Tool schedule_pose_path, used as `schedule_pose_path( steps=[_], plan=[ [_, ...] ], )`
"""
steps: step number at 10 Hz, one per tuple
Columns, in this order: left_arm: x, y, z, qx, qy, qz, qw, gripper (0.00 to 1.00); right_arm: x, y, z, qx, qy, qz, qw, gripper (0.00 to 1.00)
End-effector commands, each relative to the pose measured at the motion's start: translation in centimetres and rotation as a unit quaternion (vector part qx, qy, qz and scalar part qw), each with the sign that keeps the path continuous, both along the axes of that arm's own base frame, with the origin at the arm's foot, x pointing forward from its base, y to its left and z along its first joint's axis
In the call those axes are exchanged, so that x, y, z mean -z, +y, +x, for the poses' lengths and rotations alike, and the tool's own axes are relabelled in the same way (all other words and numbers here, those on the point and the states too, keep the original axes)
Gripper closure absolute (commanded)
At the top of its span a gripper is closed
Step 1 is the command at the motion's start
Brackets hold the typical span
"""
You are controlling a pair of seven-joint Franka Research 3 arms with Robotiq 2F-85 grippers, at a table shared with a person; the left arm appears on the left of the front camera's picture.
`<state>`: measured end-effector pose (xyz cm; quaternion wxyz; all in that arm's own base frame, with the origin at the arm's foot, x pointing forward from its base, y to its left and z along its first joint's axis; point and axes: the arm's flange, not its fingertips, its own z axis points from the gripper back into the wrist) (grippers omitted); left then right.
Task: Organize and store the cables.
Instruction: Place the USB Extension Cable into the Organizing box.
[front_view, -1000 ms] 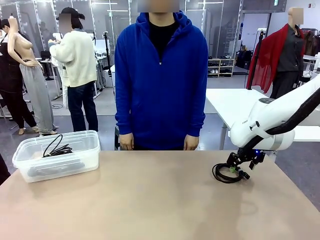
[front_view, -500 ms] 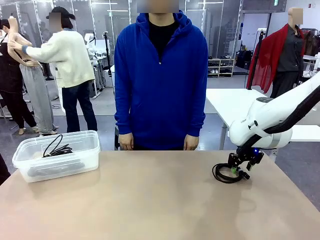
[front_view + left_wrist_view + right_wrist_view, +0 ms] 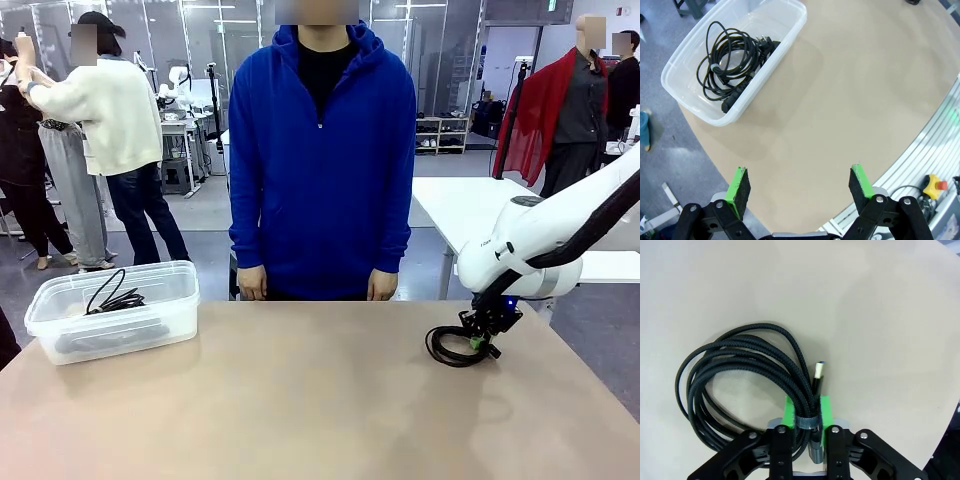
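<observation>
- Progress is judged to be partial: one coiled black cable (image 3: pixel 732 65) is already seen lying inside the clear plastic bin (image 3: pixel 785 37), which stands near the table edge on the robot's left side.
- In the front view, the same bin (image 3: pixel 170 300) is seen with the stored cable (image 3: pixel 115 298) rising a little above its rim.
- A second coiled cable (image 3: pixel 740 385) is found on the right part of the tan table (image 3: pixel 300 400), well apart from the bin.
- The right gripper (image 3: pixel 805 432) is closed on this cable: in the right wrist view the green pads (image 3: pixel 824 412) are pressed against the bundled strands, where a band of tape is wrapped around them.
- A plug with a blue tip (image 3: pixel 819 372) is seen pointing away from the pads, just beside the gripped strands.
- In the front view, the right gripper (image 3: pixel 478 342) is low at the coil (image 3: pixel 455 347), and most of the loop appears to rest on the table, so the lift is judged as not yet done.
- The left gripper (image 3: pixel 800 185) is held wide open above the table, with nothing between its pads.
- The person's hands (image 3: pixel 253 284) hang at the far edge and hold nothing.
- What is left, by judgement: the gripped cable must be carried across the table and placed into the bin.
</observation>
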<state>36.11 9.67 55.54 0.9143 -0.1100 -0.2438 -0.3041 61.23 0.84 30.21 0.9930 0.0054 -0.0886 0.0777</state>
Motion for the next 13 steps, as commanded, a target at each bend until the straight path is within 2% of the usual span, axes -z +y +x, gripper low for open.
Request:
schedule_pose_path(
  steps=[1, 4, 5, 6, 8, 10, 13],
  plan=[
    [0.0, -0.1, 0.1, -0.001, 0.001, 0.006, 1.000, 0.00, -0.5, 0.2, -0.2, 0.010, 0.005, -0.008, 1.000, 1.00],
    [0.0, -0.1, 0.1, -0.001, 0.001, 0.006, 1.000, 0.00, -2.2, -0.1, -0.4, 0.037, 0.000, 0.008, 0.999, 1.00],
    [0.0, -0.1, 0.1, -0.001, 0.001, 0.006, 1.000, 0.00, -4.3, 0.0, -0.9, 0.059, 0.022, 0.014, 0.998, 1.00],
    [0.0, -0.1, 0.1, -0.001, 0.001, 0.006, 1.000, 0.00, -7.2, 0.6, -2.0, 0.062, 0.042, -0.012, 0.997, 0.98],
    [0.0, -0.1, 0.1, -0.001, 0.001, 0.006, 1.000, 0.00, -10.8, 1.3, -3.1, 0.068, 0.025, -0.007, 0.997, 0.98],
    [0.0, -0.1, 0.1, -0.001, 0.001, 0.006, 1.000, 0.00, -11.8, 1.8, -4.0, 0.060, 0.017, -0.002, 0.998, 0.98],
    [0.0, -0.1, 0.1, -0.001, 0.001, 0.006, 1.000, 0.00, -11.6, 0.7, -3.4, 0.053, 0.025, 0.001, 0.998, 0.98]
  ],
)
